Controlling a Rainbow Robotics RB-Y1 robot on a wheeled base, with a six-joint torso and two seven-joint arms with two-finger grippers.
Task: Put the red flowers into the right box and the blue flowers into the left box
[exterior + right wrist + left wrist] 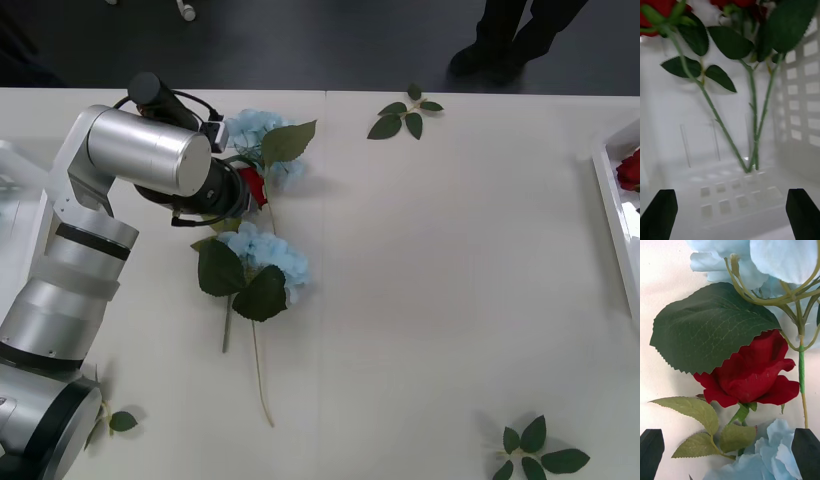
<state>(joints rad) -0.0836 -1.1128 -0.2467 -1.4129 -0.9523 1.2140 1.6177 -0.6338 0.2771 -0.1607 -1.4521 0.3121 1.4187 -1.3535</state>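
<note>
One red flower (pixel 752 371) lies on the table between two blue flowers (pixel 752 258) (pixel 767 453), partly under a big green leaf (pixel 711 326). My left gripper (pixel 730 453) hovers open just above this rose, one black finger on each side of its stem end. In the front view the left arm (pixel 150 160) reaches over the rose (pixel 255 186), with one blue flower (pixel 262 130) beyond it and another (pixel 265 255) nearer. My right gripper (pixel 730 213) is open above the right box (pixel 801 93), facing the stems (pixel 752 112) of red flowers (pixel 655 11) lying there.
The right box (pixel 612 190) sits at the table's right edge with a red bloom (pixel 630 168) in it. The left box (pixel 12 175) lies at the left edge behind my left arm. Loose leaf sprigs lie at the back (pixel 405 115), front right (pixel 535 452) and front left (pixel 120 421).
</note>
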